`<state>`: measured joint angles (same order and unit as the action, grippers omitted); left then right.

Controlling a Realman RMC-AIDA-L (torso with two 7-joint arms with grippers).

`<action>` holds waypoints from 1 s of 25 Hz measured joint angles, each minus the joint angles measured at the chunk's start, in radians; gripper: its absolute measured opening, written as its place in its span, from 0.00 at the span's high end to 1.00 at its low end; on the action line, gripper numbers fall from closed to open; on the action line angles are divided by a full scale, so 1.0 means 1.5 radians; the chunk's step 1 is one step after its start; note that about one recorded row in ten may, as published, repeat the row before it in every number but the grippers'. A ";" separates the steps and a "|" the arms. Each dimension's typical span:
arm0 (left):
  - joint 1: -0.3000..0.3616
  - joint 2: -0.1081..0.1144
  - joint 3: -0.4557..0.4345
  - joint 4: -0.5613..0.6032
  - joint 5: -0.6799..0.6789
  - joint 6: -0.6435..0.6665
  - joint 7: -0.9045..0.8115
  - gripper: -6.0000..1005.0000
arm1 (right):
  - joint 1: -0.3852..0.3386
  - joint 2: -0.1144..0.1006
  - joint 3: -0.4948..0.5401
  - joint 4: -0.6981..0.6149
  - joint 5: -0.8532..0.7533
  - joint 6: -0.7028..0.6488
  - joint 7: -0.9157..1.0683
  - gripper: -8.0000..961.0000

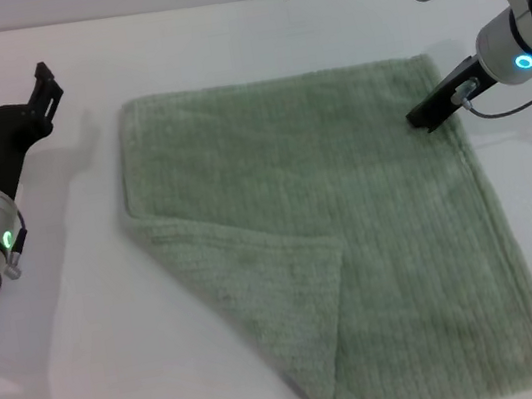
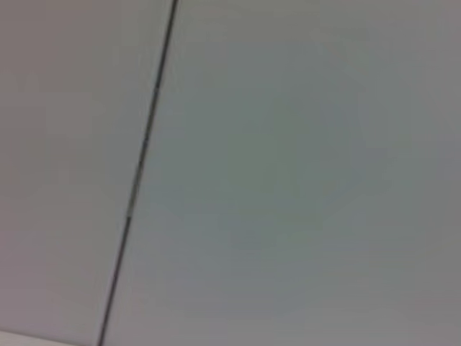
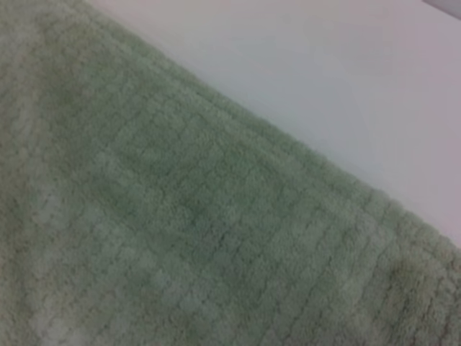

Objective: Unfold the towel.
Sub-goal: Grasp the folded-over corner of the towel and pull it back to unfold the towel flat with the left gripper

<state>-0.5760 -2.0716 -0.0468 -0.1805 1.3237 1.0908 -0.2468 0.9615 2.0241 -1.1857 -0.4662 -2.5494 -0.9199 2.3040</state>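
towel [image 1: 353, 236]: flat on white table [image 1: 86, 339], its 8 o'clock corner folded over | right gripper [image 1: 427, 116]: tip on towel's edge near the 2 o'clock corner, finger state cannot tell | left gripper [image 1: 15, 95]: fingers apart, well clear at towel's 10 o'clock

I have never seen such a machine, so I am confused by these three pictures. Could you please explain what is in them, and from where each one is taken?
This is a robot with two arms, each ending in a claw. The wide picture comes from a camera on its head, looking down at a white table. On it lies a green towel, with its near left corner folded over. The left claw hovers open beside the towel, holding nothing. The right claw reaches down to the towel's far right corner. The other two pictures come from wrist cameras: the left shows only a pale surface with a dark line, the right a close view of the towel.
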 joint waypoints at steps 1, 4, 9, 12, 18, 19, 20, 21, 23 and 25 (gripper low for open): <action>0.000 0.001 0.000 0.002 0.020 0.001 -0.018 0.16 | 0.000 0.000 0.000 0.000 0.000 0.000 0.000 0.99; -0.001 0.005 0.001 0.019 0.101 0.010 -0.096 0.16 | 0.000 -0.001 0.000 0.000 0.000 0.001 0.000 0.99; -0.011 0.008 0.016 0.128 0.293 0.069 -0.341 0.16 | -0.001 -0.002 0.002 0.000 0.000 0.001 0.000 0.99; -0.023 0.009 0.086 0.231 0.367 0.129 -0.509 0.16 | -0.002 -0.003 0.003 0.000 0.000 0.002 0.000 0.99; -0.014 0.009 0.321 0.444 0.381 0.231 -0.742 0.16 | -0.003 -0.003 0.003 0.000 0.000 0.003 0.000 0.99; -0.010 0.009 0.350 0.472 0.382 0.245 -0.765 0.16 | -0.003 -0.003 0.003 0.000 0.000 0.003 0.000 0.99; -0.004 0.009 0.390 0.506 0.382 0.261 -0.790 0.16 | -0.003 -0.003 0.003 0.000 0.000 0.003 0.000 0.99; 0.003 0.009 0.428 0.537 0.382 0.279 -0.813 0.16 | -0.003 -0.003 0.003 0.000 0.000 0.002 0.000 0.99; 0.012 0.009 0.494 0.584 0.383 0.310 -0.840 0.16 | -0.003 -0.003 0.003 0.000 0.000 0.001 0.000 0.99; 0.018 0.009 0.538 0.613 0.389 0.330 -0.856 0.16 | -0.003 -0.003 0.003 0.000 0.000 0.001 0.000 0.99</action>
<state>-0.5492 -2.0585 0.7598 0.7388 1.9073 1.5864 -1.5313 0.9576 2.0201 -1.1811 -0.4664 -2.5495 -0.9188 2.3040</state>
